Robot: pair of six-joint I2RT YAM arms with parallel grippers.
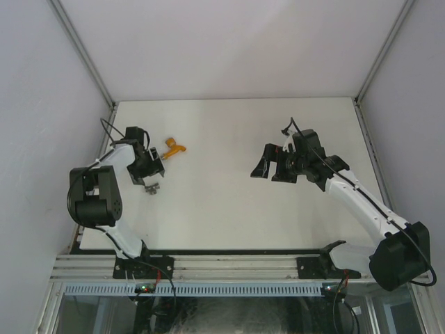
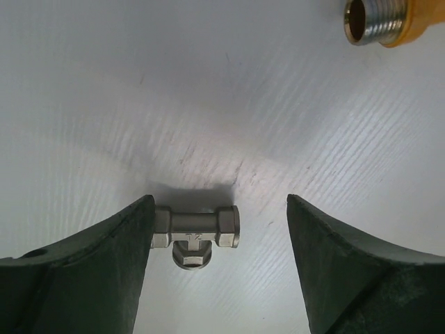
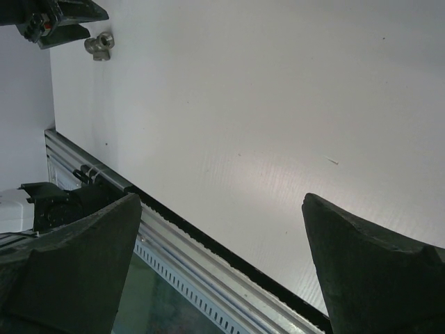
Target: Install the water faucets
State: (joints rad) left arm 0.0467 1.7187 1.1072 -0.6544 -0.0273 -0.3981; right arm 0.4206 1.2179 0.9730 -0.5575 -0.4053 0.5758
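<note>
A grey metal tee fitting (image 2: 197,233) lies on the white table between my left gripper's (image 2: 220,202) fingers. It touches the left finger (image 2: 104,264), and a wide gap separates it from the right finger (image 2: 348,257), so this gripper is open. From above, the fitting (image 1: 151,188) sits just below the left gripper (image 1: 150,181). The orange tap body (image 1: 174,148) lies a little beyond it; its threaded metal end (image 2: 375,21) shows at the top right of the left wrist view. My right gripper (image 1: 271,170) hovers open and empty at centre right.
The right wrist view looks across the table towards its near edge, with the aluminium rail (image 3: 208,257) below the right gripper (image 3: 221,202). The left gripper (image 3: 59,17) and the fitting (image 3: 99,46) appear far off. White walls enclose the table (image 1: 229,209).
</note>
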